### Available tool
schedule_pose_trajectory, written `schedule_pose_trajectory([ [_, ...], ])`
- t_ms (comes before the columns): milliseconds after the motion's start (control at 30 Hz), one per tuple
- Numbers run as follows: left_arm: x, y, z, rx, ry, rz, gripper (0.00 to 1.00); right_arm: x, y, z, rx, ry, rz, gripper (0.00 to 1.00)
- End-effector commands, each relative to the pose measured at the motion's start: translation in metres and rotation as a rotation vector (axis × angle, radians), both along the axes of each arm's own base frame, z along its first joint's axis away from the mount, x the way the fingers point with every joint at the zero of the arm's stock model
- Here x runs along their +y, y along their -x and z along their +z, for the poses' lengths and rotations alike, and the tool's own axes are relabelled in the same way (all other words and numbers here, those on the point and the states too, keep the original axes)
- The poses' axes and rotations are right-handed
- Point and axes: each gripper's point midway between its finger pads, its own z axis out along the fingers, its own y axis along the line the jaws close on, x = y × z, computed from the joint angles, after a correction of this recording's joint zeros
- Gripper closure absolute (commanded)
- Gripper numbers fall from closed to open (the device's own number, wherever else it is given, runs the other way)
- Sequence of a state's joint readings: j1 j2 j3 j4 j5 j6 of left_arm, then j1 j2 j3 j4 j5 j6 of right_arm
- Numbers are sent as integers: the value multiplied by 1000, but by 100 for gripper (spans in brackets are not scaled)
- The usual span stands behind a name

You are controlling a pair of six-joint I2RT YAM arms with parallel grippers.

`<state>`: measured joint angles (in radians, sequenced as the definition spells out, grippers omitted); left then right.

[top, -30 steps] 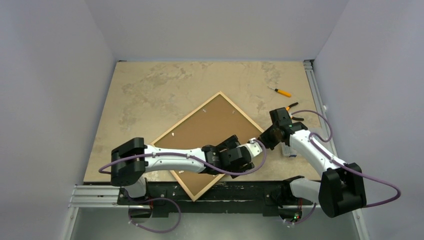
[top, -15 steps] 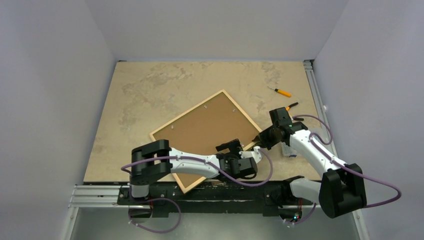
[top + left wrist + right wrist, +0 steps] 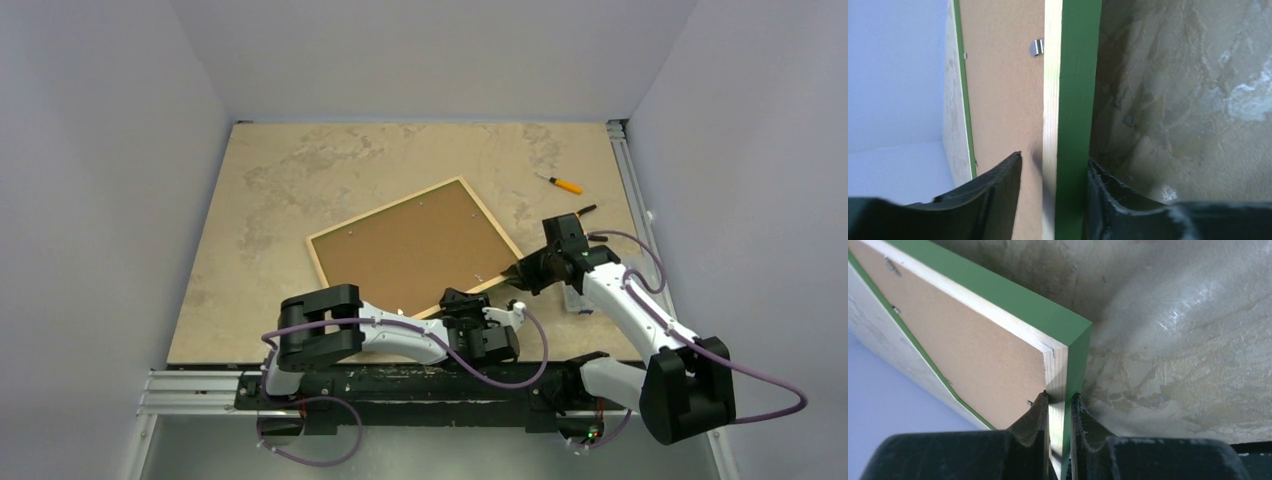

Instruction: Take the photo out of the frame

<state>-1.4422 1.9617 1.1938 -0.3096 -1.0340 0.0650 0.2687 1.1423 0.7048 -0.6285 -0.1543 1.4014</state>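
The frame [image 3: 385,211] lies back-up mid-table, its light wood rim around the photo's brown fibreboard back [image 3: 400,250]; the printed side is hidden. My right gripper [image 3: 512,272] is shut on the frame's right corner; the right wrist view shows its fingers [image 3: 1059,396] pinching the wood and green edge [image 3: 998,297] beside the board [image 3: 973,360]. My left gripper [image 3: 458,298] is at the near edge. Its jaws [image 3: 1054,162] straddle the green rail [image 3: 1075,100]: the right finger touches the green, the left finger hangs over the board [image 3: 1003,100] with a gap.
An orange-handled screwdriver [image 3: 563,184] and a second small tool [image 3: 583,211] lie at the back right. A small clear box [image 3: 575,300] sits beside the right arm. A metal clip [image 3: 1036,47] holds the board in. A rail [image 3: 628,180] runs along the table's right side.
The frame has swung clockwise, from a diamond pose to nearly square with the table. The left arm shifted a little at the near edge, and its jaws narrowed around the rail.
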Motion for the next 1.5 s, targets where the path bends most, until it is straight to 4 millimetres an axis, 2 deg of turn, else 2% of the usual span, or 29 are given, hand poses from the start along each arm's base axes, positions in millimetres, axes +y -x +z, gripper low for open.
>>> schedule_pose_trajectory([
  [0, 1, -10, 36, -115, 60, 45, 69, 23, -35, 52, -282, -63, 171, 97],
  [33, 3, -10, 38, -113, 67, 48, 75, 20, -40, 58, -356, -1, 244, 79],
  [100, 7, -8, 45, -109, 90, 53, 78, 21, -39, 69, -459, 22, 315, 47],
  [167, 11, -7, 53, -103, 113, 59, 80, 15, -33, 72, -492, 45, 303, 24],
  [200, 12, -7, 55, -100, 121, 58, 84, 11, -31, 75, -521, 62, 307, 19],
  [300, 14, -6, 64, -97, 135, 58, 87, 3, -22, 81, -552, 91, 293, 8],
  [400, 15, -6, 71, -92, 151, 55, 88, 3, -18, 79, -547, 72, 285, 5],
  [600, 18, -4, 80, -80, 171, 56, 88, 12, -15, 62, -492, -15, 262, 5],
  [733, 19, -4, 83, -80, 168, 55, 89, 14, -15, 62, -512, -51, 222, 4],
  [1000, 15, -2, 87, -56, 205, 44, 89, 39, -41, 67, -568, -185, 246, 12],
  [1167, 17, -2, 88, -65, 197, 47, 88, 47, -53, 61, -536, -245, 213, 35],
  [1233, 18, -3, 86, -68, 193, 51, 83, 48, -53, 58, -512, -261, 203, 46],
  [1333, 21, -4, 83, -80, 191, 62, 69, 47, -50, 57, -485, -267, 184, 63],
  [1467, 25, -9, 77, -109, 156, 94, 41, 42, -44, 59, -449, -272, 126, 81],
])
